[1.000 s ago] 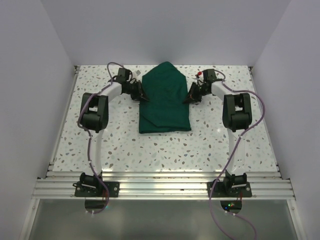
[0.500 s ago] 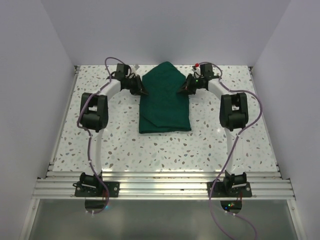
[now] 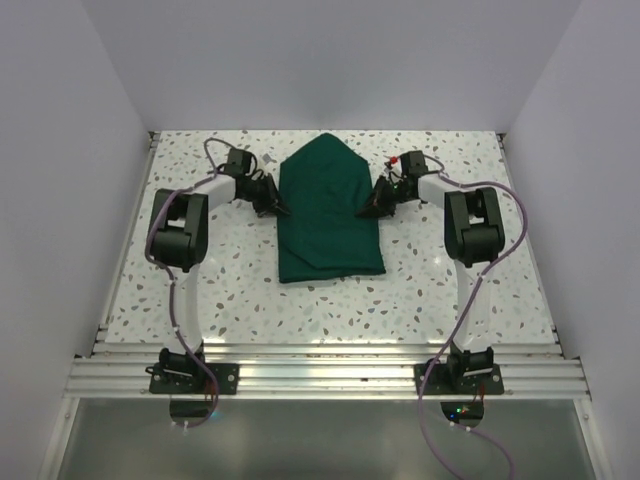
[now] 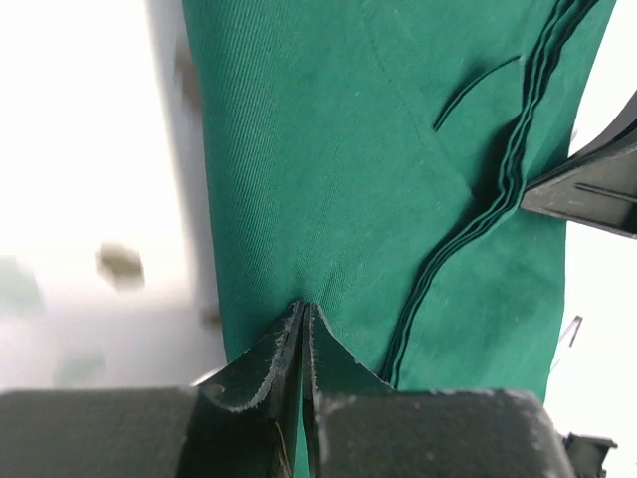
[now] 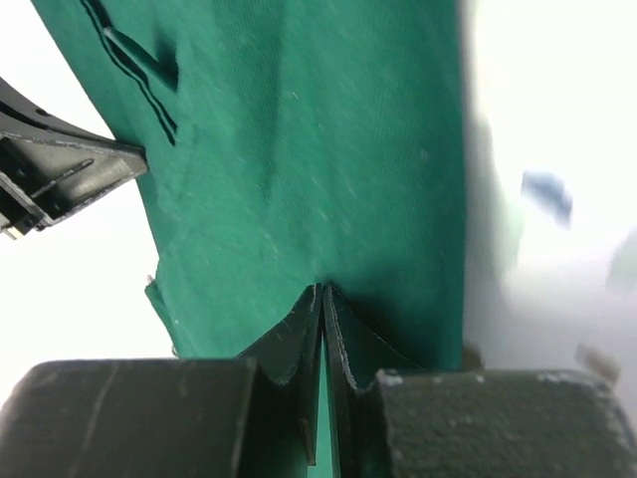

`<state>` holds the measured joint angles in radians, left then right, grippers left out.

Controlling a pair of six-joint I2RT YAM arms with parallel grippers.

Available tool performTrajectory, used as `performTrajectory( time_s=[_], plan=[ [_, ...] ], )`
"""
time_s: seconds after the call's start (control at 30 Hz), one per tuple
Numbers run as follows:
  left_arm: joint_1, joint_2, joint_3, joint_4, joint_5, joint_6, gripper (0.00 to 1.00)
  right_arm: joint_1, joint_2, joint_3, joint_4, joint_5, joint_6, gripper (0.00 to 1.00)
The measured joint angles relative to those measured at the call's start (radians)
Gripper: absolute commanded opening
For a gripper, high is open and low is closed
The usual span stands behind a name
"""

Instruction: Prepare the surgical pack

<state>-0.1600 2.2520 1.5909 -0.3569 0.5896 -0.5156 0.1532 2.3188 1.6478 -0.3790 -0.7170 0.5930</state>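
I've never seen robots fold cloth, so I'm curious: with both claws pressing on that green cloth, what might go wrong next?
The left gripper and right gripper each only press on top of the surgical pack, so it might slip free. Uneven pulling could fan apart its stacked folds. The grippers face each other across the narrow cloth and could bump if they move inward.

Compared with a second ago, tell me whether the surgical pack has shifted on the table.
Yes. The surgical pack has slid toward the near edge; its hem lies closer to the aluminium rail.
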Motion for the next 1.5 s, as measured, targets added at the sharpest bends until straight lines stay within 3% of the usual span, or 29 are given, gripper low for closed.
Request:
performTrajectory(
  time_s=[0.23,0.33,0.37,0.47,0.5,0.6,0.77,0.9,1.17,1.5],
  plan=[
    [0.000,-0.127,-0.187,-0.010,-0.008,0.005,0.09,0.010,-0.112,-0.162,-0.039,0.016,-0.053,0.09],
    [0.000,-0.154,-0.202,-0.035,-0.029,0.018,0.22,0.012,-0.141,-0.176,-0.085,0.047,-0.083,0.11],
    [0.000,-0.163,-0.200,-0.048,-0.042,0.026,0.31,0.012,-0.147,-0.175,-0.090,0.060,-0.091,0.12],
    [0.000,-0.167,-0.155,-0.088,-0.076,0.046,0.47,0.011,-0.169,-0.157,-0.101,0.124,-0.102,0.27],
    [0.000,-0.166,-0.127,-0.098,-0.087,0.052,0.50,0.011,-0.174,-0.143,-0.098,0.145,-0.101,0.40],
    [0.006,-0.138,0.015,-0.110,-0.104,0.065,0.59,0.010,-0.177,-0.056,-0.094,0.203,-0.099,0.61],
    [0.015,-0.041,0.247,-0.069,-0.114,0.065,0.65,0.006,-0.067,0.319,-0.114,0.264,-0.109,0.71],
    [0.016,0.022,0.297,-0.031,-0.135,0.063,0.67,-0.001,0.045,0.500,-0.126,0.280,-0.131,0.81],
    [0.016,0.055,0.177,0.068,-0.214,0.067,0.68,-0.017,0.198,0.531,-0.161,0.241,-0.180,0.81],
    [0.017,0.095,0.214,0.142,-0.224,0.060,0.66,-0.022,0.238,0.575,-0.148,0.187,-0.182,0.73]
  ],
)
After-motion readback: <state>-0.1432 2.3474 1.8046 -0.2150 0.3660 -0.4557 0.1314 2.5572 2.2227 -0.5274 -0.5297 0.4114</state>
